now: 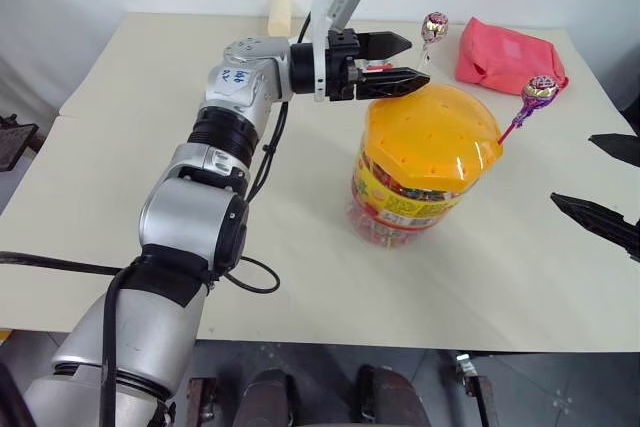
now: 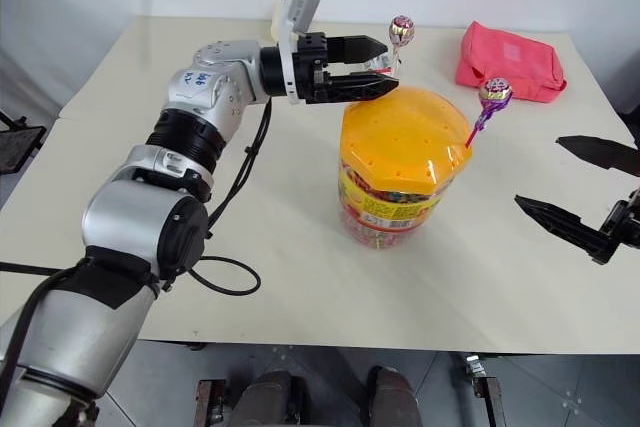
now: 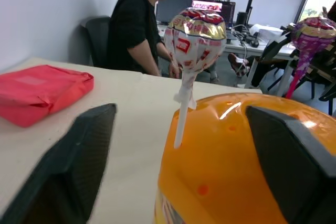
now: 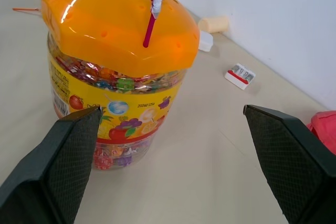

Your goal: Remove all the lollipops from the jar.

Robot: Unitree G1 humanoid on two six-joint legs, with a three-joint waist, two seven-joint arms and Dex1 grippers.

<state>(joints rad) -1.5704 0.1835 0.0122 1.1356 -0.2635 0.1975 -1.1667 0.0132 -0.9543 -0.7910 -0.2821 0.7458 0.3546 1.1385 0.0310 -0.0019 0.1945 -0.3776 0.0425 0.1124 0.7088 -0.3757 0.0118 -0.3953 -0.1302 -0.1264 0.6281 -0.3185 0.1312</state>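
Surface: cream table [image 1: 300, 277] against a white wall; red pouch [image 1: 505, 55] lies at the far right.
Jar: clear tub [image 1: 420, 169] stands upright mid-table, domed orange lid [image 1: 432, 137] on, label yellow and red.
Jar contents: packed with colourful wrapped sweets, seen through the wall.
Lid holes: two lollipops stand in them — a pink-silver lollipop [image 1: 434, 26] on a white stick at the far edge, a purple-gold lollipop [image 1: 539, 90] on a pink stick at the right edge.
My left gripper [image 1: 402, 60]: level over the lid's far side, fingers spread, the white stick between them, untouched.
My right gripper [image 2: 580, 187]: right of the jar, fingers wide apart, empty.
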